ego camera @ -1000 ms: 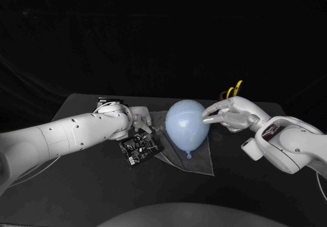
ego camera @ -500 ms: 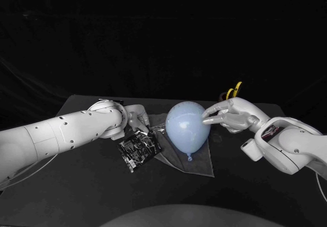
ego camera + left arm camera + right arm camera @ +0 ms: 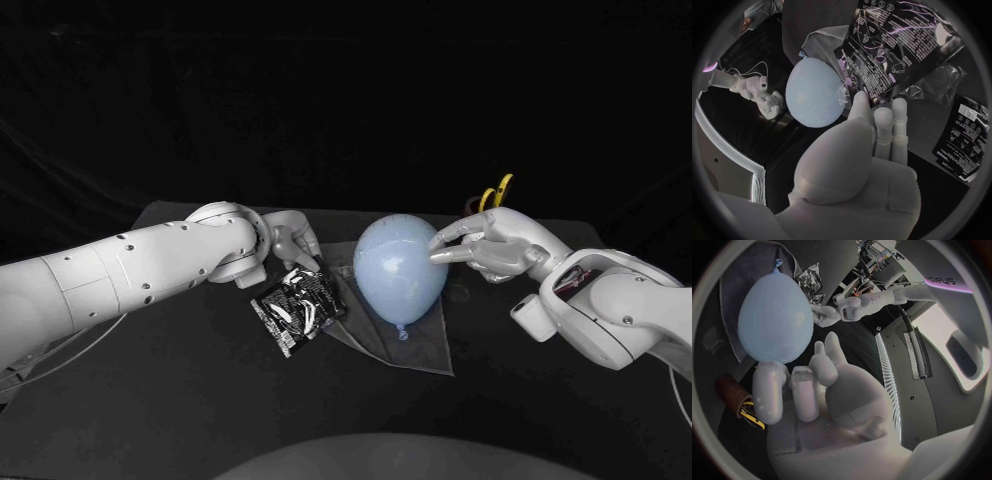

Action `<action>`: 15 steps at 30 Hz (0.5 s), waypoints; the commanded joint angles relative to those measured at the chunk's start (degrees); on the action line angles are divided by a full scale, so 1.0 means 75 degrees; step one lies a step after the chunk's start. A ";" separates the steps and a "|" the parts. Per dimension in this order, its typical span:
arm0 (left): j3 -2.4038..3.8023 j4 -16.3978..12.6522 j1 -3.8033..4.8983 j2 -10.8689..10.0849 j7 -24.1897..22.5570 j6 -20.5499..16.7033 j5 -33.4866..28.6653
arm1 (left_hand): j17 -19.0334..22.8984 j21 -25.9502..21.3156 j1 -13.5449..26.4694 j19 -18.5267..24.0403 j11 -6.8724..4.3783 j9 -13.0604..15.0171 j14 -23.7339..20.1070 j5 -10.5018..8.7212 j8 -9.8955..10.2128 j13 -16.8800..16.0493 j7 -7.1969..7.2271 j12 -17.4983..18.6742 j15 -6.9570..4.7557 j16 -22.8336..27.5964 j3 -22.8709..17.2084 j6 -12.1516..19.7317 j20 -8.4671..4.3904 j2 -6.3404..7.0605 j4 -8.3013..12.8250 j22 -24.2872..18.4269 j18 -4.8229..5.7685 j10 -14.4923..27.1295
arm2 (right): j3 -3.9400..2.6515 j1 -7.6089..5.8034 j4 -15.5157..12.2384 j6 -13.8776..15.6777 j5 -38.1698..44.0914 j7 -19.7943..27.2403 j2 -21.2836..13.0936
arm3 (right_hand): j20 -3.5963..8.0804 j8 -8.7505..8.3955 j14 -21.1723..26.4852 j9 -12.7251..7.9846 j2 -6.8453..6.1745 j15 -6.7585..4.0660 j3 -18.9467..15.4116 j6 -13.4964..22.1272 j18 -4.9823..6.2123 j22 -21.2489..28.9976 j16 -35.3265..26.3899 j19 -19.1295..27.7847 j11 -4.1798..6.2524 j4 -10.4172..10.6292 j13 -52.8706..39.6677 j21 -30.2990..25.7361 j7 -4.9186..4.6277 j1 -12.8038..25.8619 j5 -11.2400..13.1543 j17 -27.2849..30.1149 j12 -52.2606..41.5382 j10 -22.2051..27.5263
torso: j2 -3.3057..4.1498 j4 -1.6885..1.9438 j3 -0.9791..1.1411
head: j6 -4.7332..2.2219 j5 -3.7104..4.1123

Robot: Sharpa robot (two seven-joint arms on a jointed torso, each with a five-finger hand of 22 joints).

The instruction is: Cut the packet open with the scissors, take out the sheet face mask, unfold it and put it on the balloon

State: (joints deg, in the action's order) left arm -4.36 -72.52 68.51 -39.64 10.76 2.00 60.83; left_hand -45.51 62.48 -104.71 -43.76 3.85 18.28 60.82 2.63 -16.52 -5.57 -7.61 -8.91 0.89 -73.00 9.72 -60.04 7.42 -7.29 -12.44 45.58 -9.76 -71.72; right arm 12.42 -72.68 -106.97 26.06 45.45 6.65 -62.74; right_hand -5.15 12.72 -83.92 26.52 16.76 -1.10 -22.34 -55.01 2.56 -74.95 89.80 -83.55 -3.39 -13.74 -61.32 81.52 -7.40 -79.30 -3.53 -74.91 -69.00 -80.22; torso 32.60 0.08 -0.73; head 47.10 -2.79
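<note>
Left hand [image 3: 293, 243]: fingers drawn together, pinching the black printed packet [image 3: 297, 308] at its upper edge. The packet hangs tilted below the fingertips, its lower corner toward the bench [image 3: 173, 400]. I cannot tell whether that corner touches the surface. In the left wrist view the packet's printed face stands just past the fingertips.

Right hand [image 3: 488, 245]: holds nothing. Its fingers are extended and somewhat apart, with the tips touching the far, rounded end of the balloon [image 3: 397, 272] from the robot's right.

Balloon: pale blue, lying lengthwise mid-bench, knot end pointing toward the robot. It rests on a grey sheet [image 3: 418, 345] spread flat under it, and the sheet's near corner reaches past the knot. The packet's edge is just beside the balloon on the robot's left, overlapping the sheet's border.

Scissors [image 3: 498, 188]: yellow handles showing just behind the right hand, toward the far side of the bench, apart from both hands.

Second packet [image 3: 965, 134]: same black print, lying flat on the bench, seen in the left wrist view well apart from the held one.
</note>
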 commanded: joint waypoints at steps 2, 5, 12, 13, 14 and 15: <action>0.0006 0.0005 0.0016 0.0009 -0.0051 0.0392 -0.0273 | 0.0363 0.0049 -0.0224 0.0105 0.0076 -0.0030 -0.0289 0.0021 0.0087 0.0056 -0.0045 0.0131 0.0038 0.0196 -0.0162 0.0180 0.0024 -0.0384 -0.0065 0.0030 -0.0060 0.0119 | -0.0002 0.0004 0.0000 -0.0151 -0.0002 0.0093 0.0010 | -0.0006 -0.0052 -0.0811 0.0015 0.0020 0.0022 0.0039 0.0019 -0.0071 -0.1650 0.0027 -0.0273 0.0074 0.0012 -0.2371 -0.0022 -0.0029 0.0042 0.0039 -0.2012 -0.1469 -0.0467 | -0.0005 -0.0002 0.0003 | 0.0012 0.0000; 0.0006 0.0024 0.0018 -0.0001 -0.0026 0.0492 -0.0278 | 0.0636 0.0043 -0.0214 0.0177 0.0131 -0.0048 -0.0498 0.0022 0.0144 0.0104 -0.0093 0.0225 0.0092 0.0336 -0.0298 0.0293 0.0061 -0.0399 -0.0144 0.0042 -0.0056 0.0198 | -0.0002 0.0004 0.0001 -0.0161 -0.0009 0.0096 0.0010 | -0.0007 -0.0058 -0.0811 0.0017 0.0019 0.0023 0.0047 0.0025 -0.0068 -0.1645 0.0027 -0.0266 0.0073 0.0029 -0.2375 -0.0035 -0.0031 0.0053 0.0040 -0.2012 -0.1469 -0.0467 | -0.0004 -0.0001 0.0000 | 0.0006 0.0008; 0.0004 0.0039 0.0020 -0.0052 -0.0049 0.0433 -0.0283 | 0.0884 0.0035 -0.0228 0.0246 0.0157 -0.0064 -0.0676 0.0023 0.0187 0.0145 -0.0107 0.0299 0.0127 0.0448 -0.0525 0.0371 0.0108 -0.0393 -0.0242 0.0050 -0.0063 0.0224 | -0.0002 0.0004 -0.0003 -0.0183 -0.0017 0.0096 0.0007 | -0.0008 -0.0066 -0.0811 0.0021 0.0019 0.0024 0.0058 0.0030 -0.0067 -0.1644 0.0027 -0.0262 0.0071 0.0054 -0.2369 -0.0041 -0.0033 0.0069 0.0040 -0.2012 -0.1457 -0.0460 | 0.0001 0.0007 -0.0005 | -0.0008 0.0025; 0.0004 0.0035 0.0020 -0.0066 -0.0076 0.0378 -0.0283 | 0.0897 0.0037 -0.0228 0.0252 0.0145 -0.0059 -0.0682 0.0023 0.0175 0.0143 -0.0094 0.0293 0.0120 0.0452 -0.0555 0.0351 0.0113 -0.0372 -0.0247 0.0052 -0.0065 0.0200 | -0.0002 0.0004 -0.0003 -0.0186 -0.0017 0.0095 0.0006 | -0.0008 -0.0069 -0.0811 0.0022 0.0019 0.0025 0.0061 0.0032 -0.0065 -0.1641 0.0027 -0.0258 0.0070 0.0063 -0.2365 -0.0048 -0.0033 0.0074 0.0040 -0.2012 -0.1452 -0.0457 | 0.0002 0.0009 -0.0005 | -0.0010 0.0026; 0.0003 0.0030 0.0020 -0.0078 -0.0105 0.0330 -0.0283 | 0.0917 0.0038 -0.0229 0.0259 0.0135 -0.0055 -0.0691 0.0023 0.0164 0.0142 -0.0082 0.0289 0.0111 0.0458 -0.0593 0.0334 0.0118 -0.0348 -0.0253 0.0054 -0.0069 0.0180 | -0.0002 0.0004 -0.0003 -0.0188 -0.0018 0.0095 0.0007 | -0.0009 -0.0072 -0.0811 0.0024 0.0019 0.0026 0.0065 0.0035 -0.0063 -0.1639 0.0027 -0.0253 0.0070 0.0072 -0.2361 -0.0056 -0.0034 0.0080 0.0040 -0.2012 -0.1447 -0.0454 | 0.0004 0.0009 -0.0006 | -0.0019 0.0027; 0.0004 0.0021 0.0020 -0.0095 -0.0151 0.0263 -0.0284 | 0.0929 0.0043 -0.0231 0.0263 0.0124 -0.0051 -0.0691 0.0022 0.0154 0.0140 -0.0072 0.0282 0.0100 0.0460 -0.0651 0.0317 0.0122 -0.0335 -0.0263 0.0058 -0.0073 0.0152 | -0.0002 0.0004 -0.0002 -0.0189 -0.0018 0.0095 0.0008 | -0.0009 -0.0072 -0.0811 0.0024 0.0019 0.0026 0.0065 0.0035 -0.0063 -0.1639 0.0027 -0.0253 0.0070 0.0072 -0.2361 -0.0056 -0.0034 0.0080 0.0040 -0.2012 -0.1447 -0.0454 | 0.0005 0.0009 -0.0007 | -0.0029 0.0028</action>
State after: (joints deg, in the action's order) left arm -4.39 -72.20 68.55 -40.33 10.77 4.16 59.33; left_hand -38.61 62.48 -104.71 -42.17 5.01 17.74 55.99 2.66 -15.05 -4.52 -8.60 -6.93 1.77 -69.88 5.07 -57.60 8.19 -7.29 -14.39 45.95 -9.69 -70.13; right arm 12.42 -72.67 -106.95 25.62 45.27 6.70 -62.72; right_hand -5.23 12.49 -83.92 26.65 16.76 -1.09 -21.94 -54.98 2.56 -74.90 89.60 -83.46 -3.40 -13.35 -61.32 81.48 -7.43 -79.30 -3.53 -74.95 -69.00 -80.21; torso 32.59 0.12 -0.75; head 46.98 -2.60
